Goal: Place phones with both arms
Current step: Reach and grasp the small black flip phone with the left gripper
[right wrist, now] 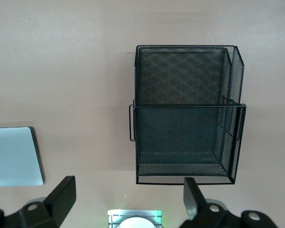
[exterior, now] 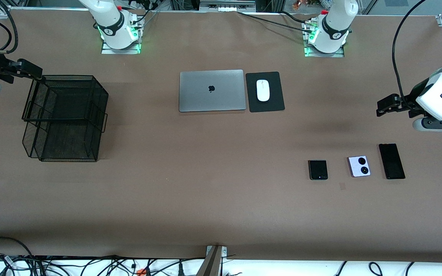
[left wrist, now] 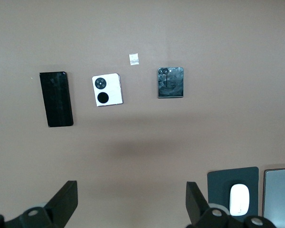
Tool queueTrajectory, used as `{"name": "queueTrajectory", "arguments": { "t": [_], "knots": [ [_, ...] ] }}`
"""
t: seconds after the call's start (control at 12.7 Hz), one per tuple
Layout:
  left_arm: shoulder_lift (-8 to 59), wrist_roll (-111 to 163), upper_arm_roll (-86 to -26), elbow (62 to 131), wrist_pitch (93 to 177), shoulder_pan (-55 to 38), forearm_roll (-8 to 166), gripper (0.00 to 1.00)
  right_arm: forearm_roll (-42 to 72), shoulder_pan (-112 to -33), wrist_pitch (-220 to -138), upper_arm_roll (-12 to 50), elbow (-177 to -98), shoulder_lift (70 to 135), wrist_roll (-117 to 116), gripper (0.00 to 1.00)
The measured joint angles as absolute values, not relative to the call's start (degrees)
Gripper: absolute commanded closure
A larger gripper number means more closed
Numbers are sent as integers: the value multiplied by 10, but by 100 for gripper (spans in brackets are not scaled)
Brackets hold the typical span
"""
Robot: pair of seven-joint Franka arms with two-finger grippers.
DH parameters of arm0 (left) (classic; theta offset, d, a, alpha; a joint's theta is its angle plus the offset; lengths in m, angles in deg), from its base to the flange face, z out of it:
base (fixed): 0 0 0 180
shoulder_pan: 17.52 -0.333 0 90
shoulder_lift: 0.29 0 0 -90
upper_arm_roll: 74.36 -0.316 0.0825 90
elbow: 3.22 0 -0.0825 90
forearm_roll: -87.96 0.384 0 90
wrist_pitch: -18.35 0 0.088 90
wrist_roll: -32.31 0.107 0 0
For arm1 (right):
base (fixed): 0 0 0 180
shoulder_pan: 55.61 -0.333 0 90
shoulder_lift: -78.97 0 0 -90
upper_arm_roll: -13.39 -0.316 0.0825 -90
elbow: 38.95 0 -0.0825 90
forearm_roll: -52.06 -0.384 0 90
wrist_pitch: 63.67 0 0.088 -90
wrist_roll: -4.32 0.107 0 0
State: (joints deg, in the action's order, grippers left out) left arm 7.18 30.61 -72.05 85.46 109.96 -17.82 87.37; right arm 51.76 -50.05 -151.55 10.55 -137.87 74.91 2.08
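Three phones lie in a row on the brown table toward the left arm's end: a small black flip phone (exterior: 318, 170), a pale-lilac flip phone (exterior: 358, 166) with two black circles, and a longer slim black slab phone (exterior: 391, 161). The left wrist view shows the black flip phone (left wrist: 170, 82), the lilac one (left wrist: 107, 90) and the slab (left wrist: 56, 99). My left gripper (exterior: 383, 107) (left wrist: 131, 202) is open and empty, up over bare table apart from the phones. My right gripper (exterior: 33, 73) (right wrist: 128, 199) is open and empty, up beside the mesh basket.
A black wire-mesh basket (exterior: 67, 76) (right wrist: 185, 46) stands at the right arm's end. A closed silver laptop (exterior: 211, 90) (right wrist: 14, 156) and a white mouse (exterior: 263, 90) on a black pad (exterior: 274, 105) lie mid-table near the arm bases. A small white scrap (left wrist: 134, 59) lies by the phones.
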Motion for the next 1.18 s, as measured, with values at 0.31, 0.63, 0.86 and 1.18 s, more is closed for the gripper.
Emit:
{"name": "queueTrajectory", "arguments": {
  "t": [0.31,0.63,0.86,1.18],
  "knots": [
    [68,306,-721,853,1096,-184,874,0,518,-500,-1516,105,-1379,749,21,0],
    [74,306,-718,855,1096,-188,874,0,518,-500,-1516,105,-1379,749,21,0],
    [119,304,-713,860,1150,-184,874,0,518,-500,-1516,105,-1379,749,21,0],
    [257,277,-711,872,1295,-167,873,0,518,-500,-1516,106,-1378,749,21,0]
  ]
}}
